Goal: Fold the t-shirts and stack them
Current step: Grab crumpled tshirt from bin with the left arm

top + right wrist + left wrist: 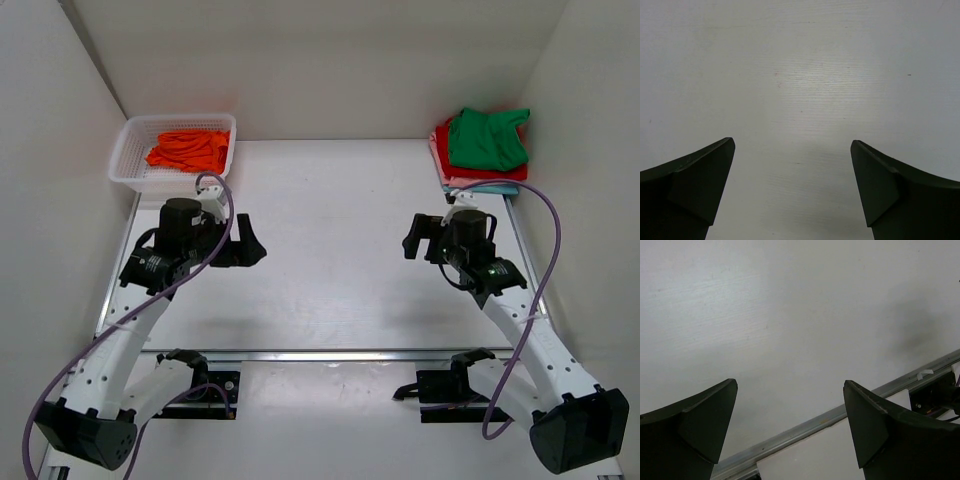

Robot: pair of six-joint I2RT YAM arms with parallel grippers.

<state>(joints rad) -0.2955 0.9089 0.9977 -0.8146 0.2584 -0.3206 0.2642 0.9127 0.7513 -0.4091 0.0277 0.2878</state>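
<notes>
A bright orange t-shirt lies crumpled in a white mesh basket at the back left. A stack of folded shirts stands at the back right: a green one on top, red, pink and light blue below. My left gripper is open and empty over the bare table, in front of the basket. My right gripper is open and empty, in front and left of the stack. Both wrist views show spread fingers over white table.
White walls close the table at the back, left and right. A metal rail runs along the near table edge and shows in the left wrist view. Purple cables loop from both arms.
</notes>
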